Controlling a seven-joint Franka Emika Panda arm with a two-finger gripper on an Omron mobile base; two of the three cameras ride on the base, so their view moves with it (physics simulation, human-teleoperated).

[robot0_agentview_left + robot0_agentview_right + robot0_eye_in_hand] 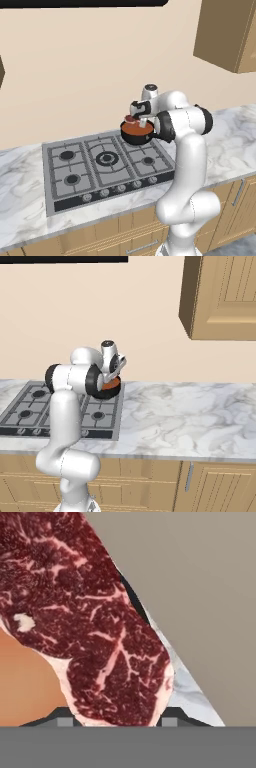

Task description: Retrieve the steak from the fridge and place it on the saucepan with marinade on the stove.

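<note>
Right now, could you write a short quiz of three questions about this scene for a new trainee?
1. True or false: the saucepan stands on the stove, at its back right corner as the left base view shows it.
2. What does the gripper hold over the saucepan? A) a plate B) the steak C) a fruit
3. Fill in: in the hand view, the liquid beneath the steak looks ____ in colour.

Key
1. True; the pan sits on the grate next to the marble counter.
2. B; the marbled red slab lies between the fingertips.
3. Orange.
</note>
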